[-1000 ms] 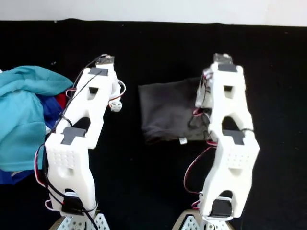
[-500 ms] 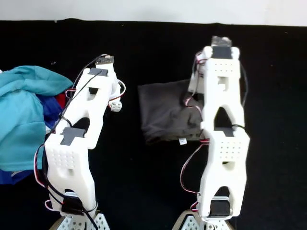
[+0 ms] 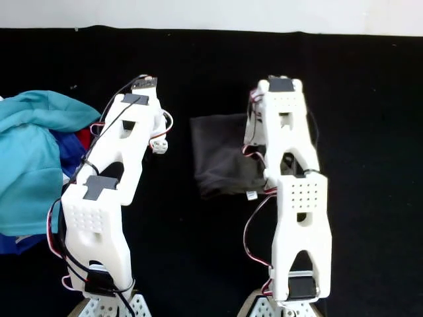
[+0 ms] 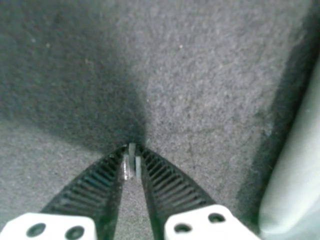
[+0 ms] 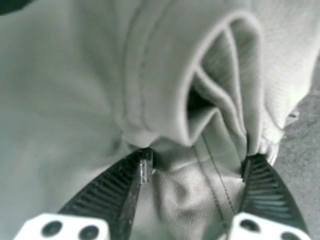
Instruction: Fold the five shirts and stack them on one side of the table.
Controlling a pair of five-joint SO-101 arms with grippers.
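A dark grey shirt [image 3: 221, 155] lies folded at the middle of the black table. My right arm [image 3: 284, 132] stands over the shirt's right half. In the right wrist view my right gripper [image 5: 199, 167] is open, its fingers [image 5: 141, 172] straddling bunched folds and a seam of the shirt [image 5: 150, 75] just below. A heap of unfolded shirts, teal [image 3: 33, 158] on top with blue [image 3: 69, 148] and red [image 3: 84, 137] beneath, sits at the left edge. My left gripper [image 4: 131, 162] is shut with nothing in it, low over bare table cloth right of that heap.
The left arm [image 3: 109, 178] stands between the heap and the grey shirt. Black cloth [image 3: 370, 119] covers the table, with open room at the right and far side. A pale cloth edge [image 4: 295, 165] shows beside the left gripper.
The right arm has swung left, from the grey shirt's right edge to over its right half. The left arm and the heap have not moved.
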